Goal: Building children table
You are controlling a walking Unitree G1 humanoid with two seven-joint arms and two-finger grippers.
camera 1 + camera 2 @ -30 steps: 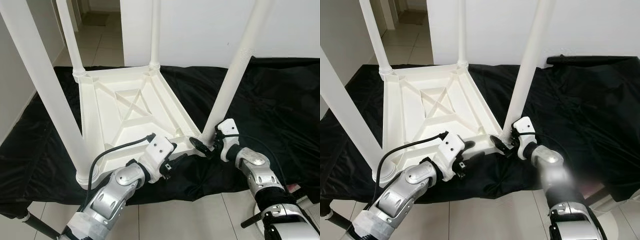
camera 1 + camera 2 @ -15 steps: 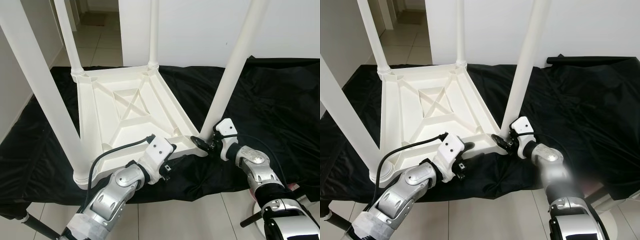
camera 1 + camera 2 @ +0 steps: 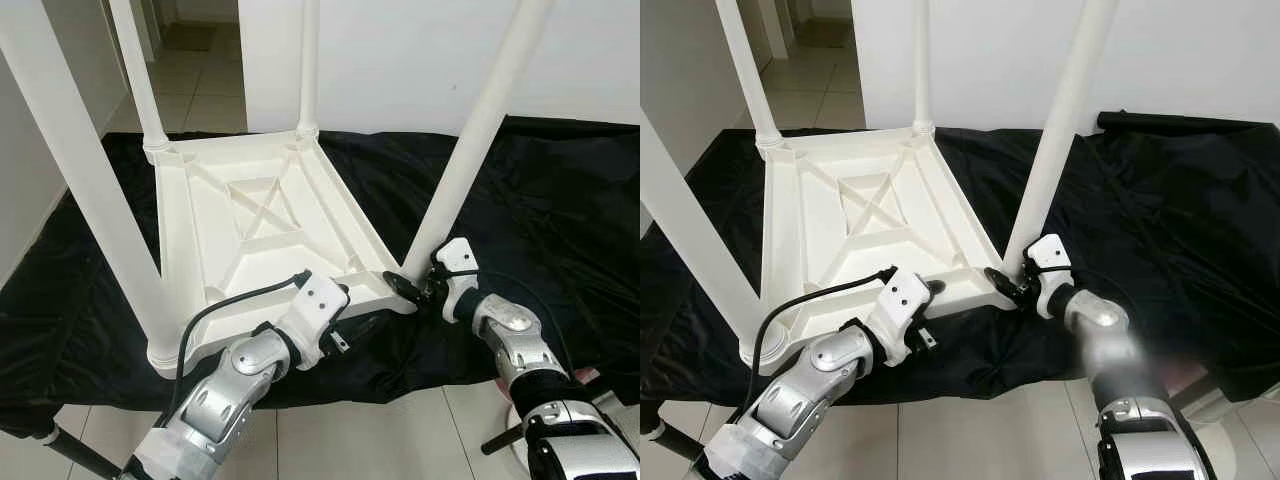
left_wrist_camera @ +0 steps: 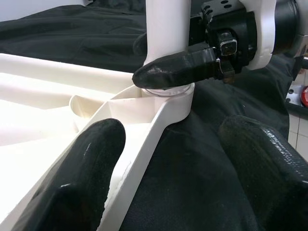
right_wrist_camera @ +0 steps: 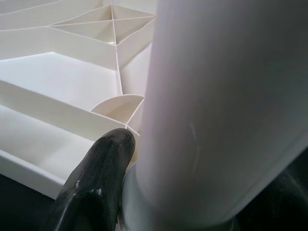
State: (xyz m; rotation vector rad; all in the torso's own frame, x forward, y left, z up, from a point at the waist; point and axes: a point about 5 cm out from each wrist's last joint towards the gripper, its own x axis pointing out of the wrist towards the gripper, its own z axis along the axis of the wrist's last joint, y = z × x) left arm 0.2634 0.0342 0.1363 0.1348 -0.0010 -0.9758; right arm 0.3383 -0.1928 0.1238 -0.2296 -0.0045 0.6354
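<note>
Left eye view: my right gripper (image 3: 412, 290) clasps the near-right leg (image 3: 470, 150) at the upturned children table (image 3: 270, 230); my left gripper (image 3: 362, 325) hangs released beside its near edge.

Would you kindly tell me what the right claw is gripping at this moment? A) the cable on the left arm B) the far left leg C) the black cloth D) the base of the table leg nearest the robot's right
D: the right claw is closed round the base of the leg where it meets the corner of the upturned table.
</note>
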